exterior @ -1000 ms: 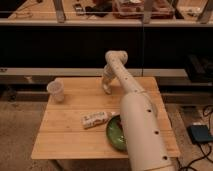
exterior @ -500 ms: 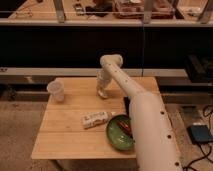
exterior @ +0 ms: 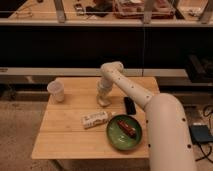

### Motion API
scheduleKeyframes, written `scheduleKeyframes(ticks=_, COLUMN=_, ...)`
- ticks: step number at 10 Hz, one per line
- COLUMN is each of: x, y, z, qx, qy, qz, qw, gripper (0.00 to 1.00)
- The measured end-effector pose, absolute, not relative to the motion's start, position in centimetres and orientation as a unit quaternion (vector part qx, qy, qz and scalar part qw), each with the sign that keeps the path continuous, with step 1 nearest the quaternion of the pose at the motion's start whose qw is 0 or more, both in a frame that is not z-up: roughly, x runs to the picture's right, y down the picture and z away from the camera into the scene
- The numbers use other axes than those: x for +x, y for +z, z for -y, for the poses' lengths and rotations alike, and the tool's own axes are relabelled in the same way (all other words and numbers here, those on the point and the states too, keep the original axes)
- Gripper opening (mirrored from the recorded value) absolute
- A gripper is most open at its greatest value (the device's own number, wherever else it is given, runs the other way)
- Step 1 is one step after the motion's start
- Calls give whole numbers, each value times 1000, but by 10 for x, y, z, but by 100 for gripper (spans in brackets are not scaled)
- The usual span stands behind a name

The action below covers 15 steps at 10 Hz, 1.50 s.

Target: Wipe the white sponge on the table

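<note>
The light wooden table (exterior: 65, 135) fills the middle of the camera view. My arm reaches in from the lower right, bends above the table's far side and points down. The gripper (exterior: 103, 99) is at the table top, left of the black phone, and is shut. A small off-white lump at its tip, pressed against the wood, is the white sponge (exterior: 104, 104). Most of the sponge is hidden by the gripper.
A translucent cup (exterior: 56, 91) stands at the table's far left. A black phone (exterior: 130, 105) lies just right of the gripper. A printed white packet (exterior: 95, 119) lies in front of it, beside a green plate (exterior: 114, 139) holding brown food (exterior: 126, 128). A dark counter runs behind.
The gripper has slid from the table's far side toward its middle, nearer the packet, staying down at the surface and shut.
</note>
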<state>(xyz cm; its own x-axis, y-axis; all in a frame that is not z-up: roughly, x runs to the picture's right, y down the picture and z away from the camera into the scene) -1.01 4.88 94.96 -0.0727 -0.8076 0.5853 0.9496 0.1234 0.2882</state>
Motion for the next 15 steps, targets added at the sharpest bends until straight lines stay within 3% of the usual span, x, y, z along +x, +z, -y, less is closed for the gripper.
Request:
scheduleKeyframes(ticks=4, x=83, y=928, z=-37, qx=-108, qy=-598, qz=277, qw=744, gripper=0)
scheduleKeyframes(ticks=8, x=143, y=935, z=-9, qx=-90, qy=-550, qz=223, qw=800, gripper=0)
scheduleKeyframes(ticks=12, x=141, y=960, z=35, qx=-67, qy=-536, qz=206, qw=816, gripper=0)
scheduleKeyframes(ticks=15, x=91, y=980, z=43, qx=-63, qy=-559, qz=232, qw=794, gripper=0)
